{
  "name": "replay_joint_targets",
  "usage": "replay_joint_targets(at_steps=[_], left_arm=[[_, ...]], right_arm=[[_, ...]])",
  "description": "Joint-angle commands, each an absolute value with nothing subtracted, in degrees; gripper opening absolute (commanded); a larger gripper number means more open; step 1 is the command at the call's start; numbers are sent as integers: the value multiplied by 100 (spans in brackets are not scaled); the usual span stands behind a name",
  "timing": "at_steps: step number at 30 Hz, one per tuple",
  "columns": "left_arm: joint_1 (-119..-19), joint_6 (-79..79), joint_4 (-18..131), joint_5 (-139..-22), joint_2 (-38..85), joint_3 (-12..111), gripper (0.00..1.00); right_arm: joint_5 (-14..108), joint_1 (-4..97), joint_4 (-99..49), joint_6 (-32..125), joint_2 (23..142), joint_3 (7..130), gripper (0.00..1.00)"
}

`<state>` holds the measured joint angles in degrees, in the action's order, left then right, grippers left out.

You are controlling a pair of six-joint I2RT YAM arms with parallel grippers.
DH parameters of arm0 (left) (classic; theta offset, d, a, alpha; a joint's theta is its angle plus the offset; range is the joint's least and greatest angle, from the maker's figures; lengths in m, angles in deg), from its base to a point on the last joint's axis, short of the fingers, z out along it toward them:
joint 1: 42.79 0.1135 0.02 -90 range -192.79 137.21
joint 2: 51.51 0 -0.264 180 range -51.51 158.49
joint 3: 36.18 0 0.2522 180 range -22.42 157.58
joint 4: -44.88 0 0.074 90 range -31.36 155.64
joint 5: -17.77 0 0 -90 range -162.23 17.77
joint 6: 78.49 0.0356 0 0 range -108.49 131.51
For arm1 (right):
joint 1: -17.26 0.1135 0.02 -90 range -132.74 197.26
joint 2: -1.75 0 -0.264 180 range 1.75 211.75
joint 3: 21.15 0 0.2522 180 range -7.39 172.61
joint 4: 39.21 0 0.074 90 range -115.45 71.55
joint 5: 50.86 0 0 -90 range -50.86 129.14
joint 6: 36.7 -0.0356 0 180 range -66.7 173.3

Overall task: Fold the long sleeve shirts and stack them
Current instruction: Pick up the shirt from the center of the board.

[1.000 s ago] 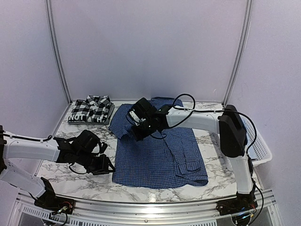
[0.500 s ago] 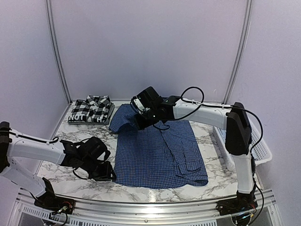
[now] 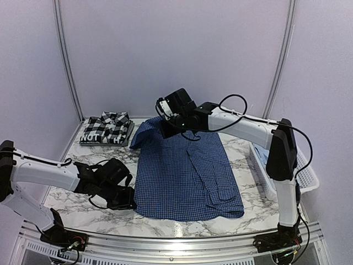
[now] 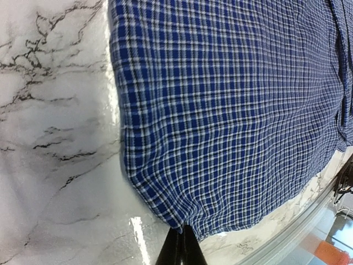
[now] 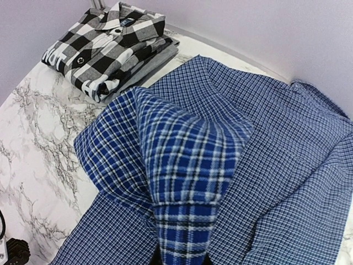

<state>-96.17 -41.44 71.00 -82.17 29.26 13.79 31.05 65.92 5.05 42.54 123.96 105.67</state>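
At 10 o'clock on the table point(image 3: 83, 218): folded plaid shirt point(image 3: 107, 128), flat and square-edged, stacked on a pale shirt point(image 5: 161, 57). Could get knocked askew by a wide swing of cloth.

At 7 o'clock: left gripper point(image 4: 180, 234), clenched on the near hem corner of the blue shirt point(image 3: 187, 176), with only a thin pinch of fabric in the bite. Liable to slip off so small a hold if pulled against the far end. On glossy, veined marble, likely to slide whole rather than pull taut.

At centre: soft, limp woven cloth in fine checks, spread flat, collar toward 12, back facing up.

At 12 o'clock: right gripper point(image 3: 167, 128), grasping a bunch at the shirt's 11 o'clock corner, raised off the table and hanging in a loose cone. Risks catching two layers, laying the fold skewed, or pressing in creases.

At 3 o'clock: white slatted basket point(image 3: 306, 175), rigid plastic, well apart from the shirt.
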Motion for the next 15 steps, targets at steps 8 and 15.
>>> replay_joint_targets(at_steps=[8, 15], left_arm=[[-9681, -3373, 7253, -8366, 3078, 2389, 0], [-9858, -2842, 7326, -8845, 3765, 3359, 0]], right_arm=[[2373, 5893, 304, 4864, 12057, 11289, 0], [2275, 5231, 218, 4857, 11620, 10888, 0]])
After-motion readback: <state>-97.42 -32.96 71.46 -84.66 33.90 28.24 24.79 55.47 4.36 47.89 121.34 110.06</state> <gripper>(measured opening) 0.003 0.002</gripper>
